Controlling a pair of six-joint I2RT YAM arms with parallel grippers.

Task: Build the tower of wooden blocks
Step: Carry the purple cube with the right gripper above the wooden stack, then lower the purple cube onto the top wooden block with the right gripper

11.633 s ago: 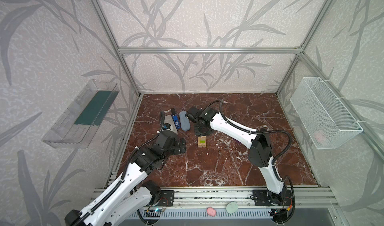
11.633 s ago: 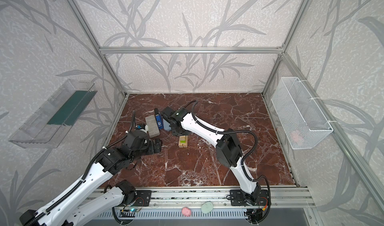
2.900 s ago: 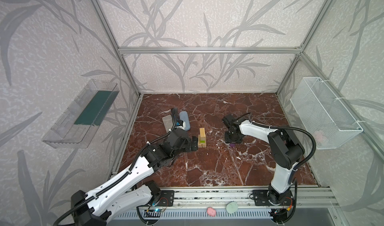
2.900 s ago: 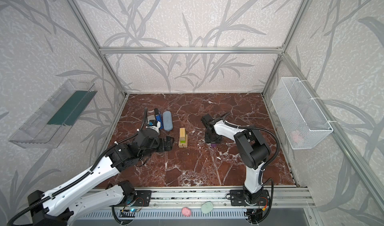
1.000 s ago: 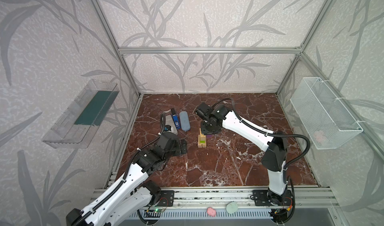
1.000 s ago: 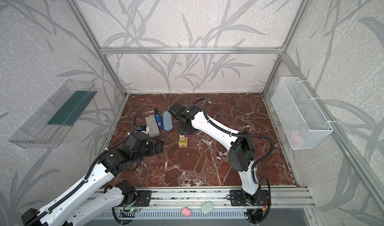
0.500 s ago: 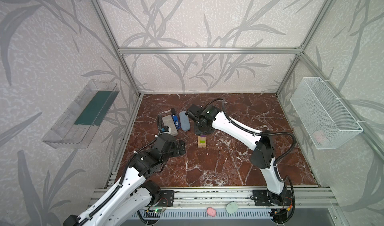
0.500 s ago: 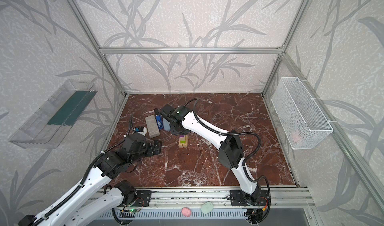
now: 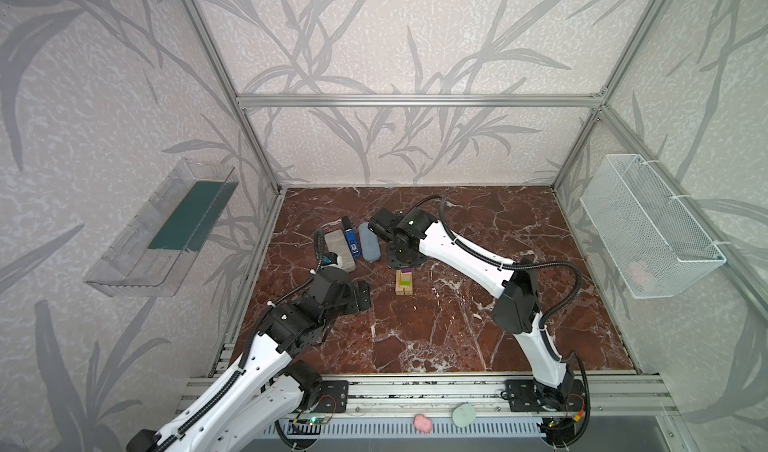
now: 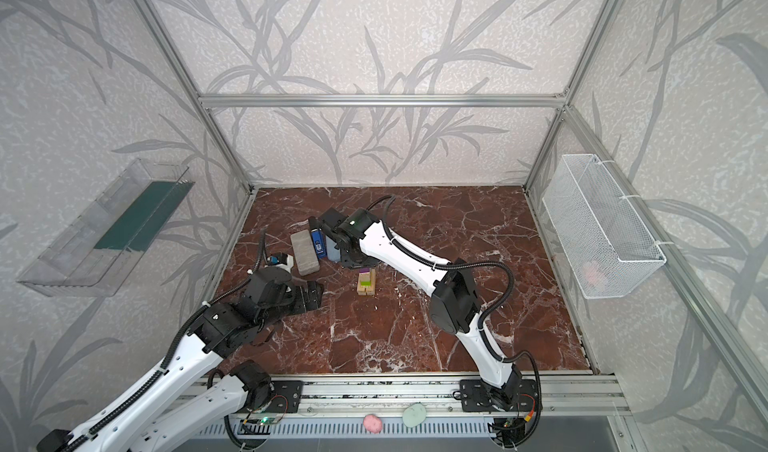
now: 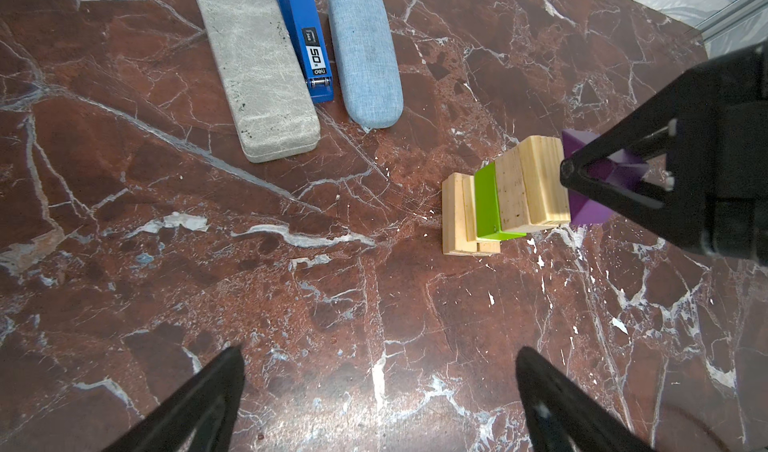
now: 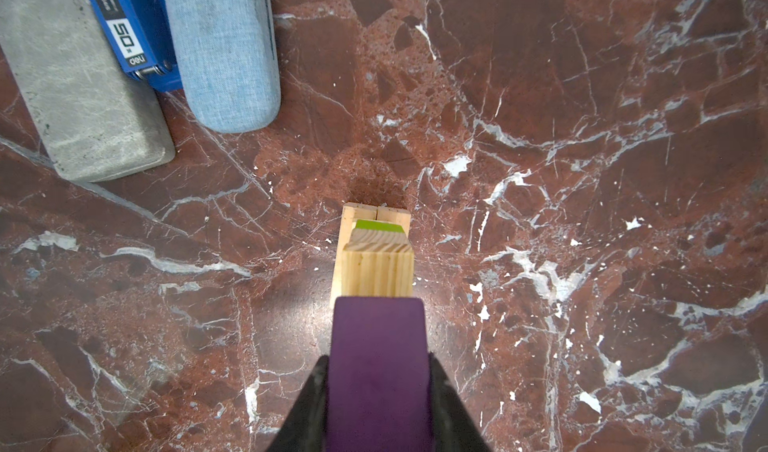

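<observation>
The tower (image 9: 404,283) (image 10: 365,284) stands mid-floor: pale tan wood blocks with a lime-green block (image 11: 487,204) in a middle layer and a tan block (image 12: 378,271) as its top. My right gripper (image 9: 404,265) (image 12: 379,387) is shut on the purple block (image 12: 379,346) (image 11: 598,179) and holds it right at the tower's top. Whether the purple block rests on the tan top I cannot tell. My left gripper (image 9: 363,295) (image 11: 378,354) is open and empty, well above bare floor to the left of the tower.
A grey case (image 9: 339,249), a blue stapler (image 9: 351,242) and a light blue case (image 9: 369,246) lie side by side behind the tower on the left. A wire basket (image 9: 648,225) hangs on the right wall, a clear shelf (image 9: 166,225) on the left wall.
My right gripper has carried the purple block from the floor's right side to the tower's top and has shifted only a little lately. My left gripper has drawn back from the tower.
</observation>
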